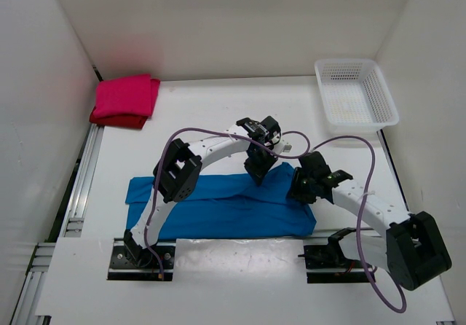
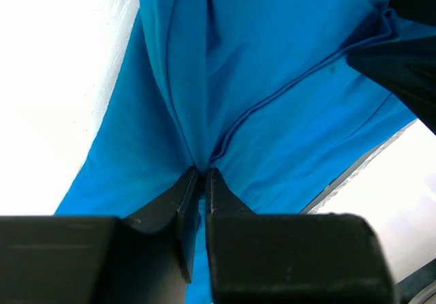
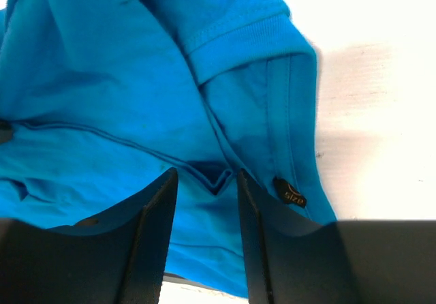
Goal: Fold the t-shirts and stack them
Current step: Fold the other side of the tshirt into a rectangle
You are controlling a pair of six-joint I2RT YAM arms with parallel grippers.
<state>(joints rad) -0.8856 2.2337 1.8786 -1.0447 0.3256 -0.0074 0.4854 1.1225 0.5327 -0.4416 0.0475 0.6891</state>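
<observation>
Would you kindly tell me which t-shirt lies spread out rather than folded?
The bright blue t-shirt, spread along the near side; the magenta-pink t-shirt lies folded atop the dark red t-shirt in the far left corner.

Overhead view from behind, wrist views close-up — all share blue t-shirt (image 1: 233, 208)

On tabletop (image 1: 204, 114): spread t-shirt (image 1: 218, 205) lower centre of frame; folded t-shirts (image 1: 125, 100), one on the other, upper left; basket (image 1: 355, 95) upper right.
</observation>
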